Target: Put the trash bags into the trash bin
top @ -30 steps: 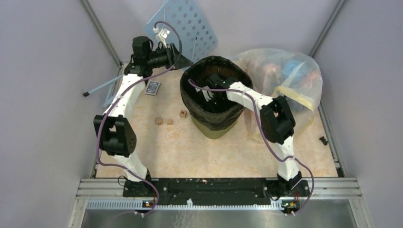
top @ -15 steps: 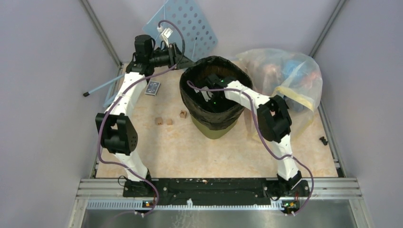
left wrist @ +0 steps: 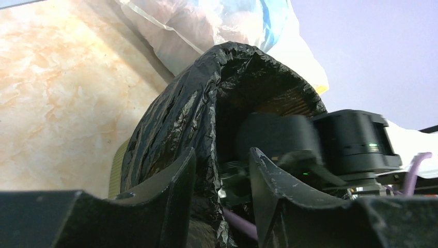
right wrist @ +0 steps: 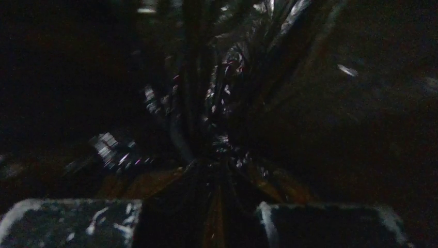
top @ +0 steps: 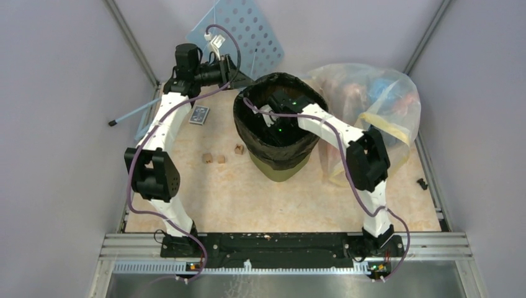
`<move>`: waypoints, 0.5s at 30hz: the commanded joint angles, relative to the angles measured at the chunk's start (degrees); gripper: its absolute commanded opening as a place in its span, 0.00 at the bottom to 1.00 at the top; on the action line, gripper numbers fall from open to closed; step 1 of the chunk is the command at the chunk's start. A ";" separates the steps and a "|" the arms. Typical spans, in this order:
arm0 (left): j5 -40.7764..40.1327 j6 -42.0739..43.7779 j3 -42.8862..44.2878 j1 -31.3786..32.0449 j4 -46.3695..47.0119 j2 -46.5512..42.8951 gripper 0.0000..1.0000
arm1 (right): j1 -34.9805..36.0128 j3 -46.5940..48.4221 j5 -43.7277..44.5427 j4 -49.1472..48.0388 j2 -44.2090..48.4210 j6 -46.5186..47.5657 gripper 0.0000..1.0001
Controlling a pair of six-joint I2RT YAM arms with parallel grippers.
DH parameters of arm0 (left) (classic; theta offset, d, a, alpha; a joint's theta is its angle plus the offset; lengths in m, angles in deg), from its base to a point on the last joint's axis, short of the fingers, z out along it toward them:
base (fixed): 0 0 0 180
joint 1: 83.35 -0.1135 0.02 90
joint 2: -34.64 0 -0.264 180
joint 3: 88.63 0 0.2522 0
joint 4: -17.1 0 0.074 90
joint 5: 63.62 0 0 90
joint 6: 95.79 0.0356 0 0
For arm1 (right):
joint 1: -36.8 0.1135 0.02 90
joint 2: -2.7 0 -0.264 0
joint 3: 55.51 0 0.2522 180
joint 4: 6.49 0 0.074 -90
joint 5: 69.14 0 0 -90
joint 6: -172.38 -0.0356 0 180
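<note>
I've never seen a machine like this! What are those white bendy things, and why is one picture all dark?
Those are two robot arms bolted to a table, each ending in a two-finger gripper. One picture looks down from above; the other two come from cameras on the wrists. The left gripper has its fingers either side of the edge of the black bin-liner bag, at the rim of the olive-green trash bin. The right gripper is deep inside the bag, so its picture is dark: just crinkled plastic. Whether either is squeezing, I can't tell. Nearby: a clear bag of colourful rubbish, small wooden blocks and a pale blue board with holes.
</note>
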 commanded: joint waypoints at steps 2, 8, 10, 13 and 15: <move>-1.20 0.94 2.89 0.05 0.31 -0.43 0.50 | 0.60 1.71 0.55 -1.97 8.14 -1.96 0.17; -3.35 2.40 4.91 0.12 -2.37 -0.33 0.52 | 0.57 5.67 0.90 0.01 9.65 -3.50 0.21; -7.42 5.48 7.36 0.57 -6.94 -0.28 0.55 | 0.60 6.72 1.19 -0.68 11.80 -4.40 0.21; -13.67 10.49 10.76 1.89 -12.40 -0.25 0.60 | 0.51 5.84 3.17 -4.18 18.02 -5.46 0.21; -17.32 13.92 12.92 3.24 -15.38 0.07 0.62 | 0.21 5.02 5.70 -5.74 21.52 -7.36 0.21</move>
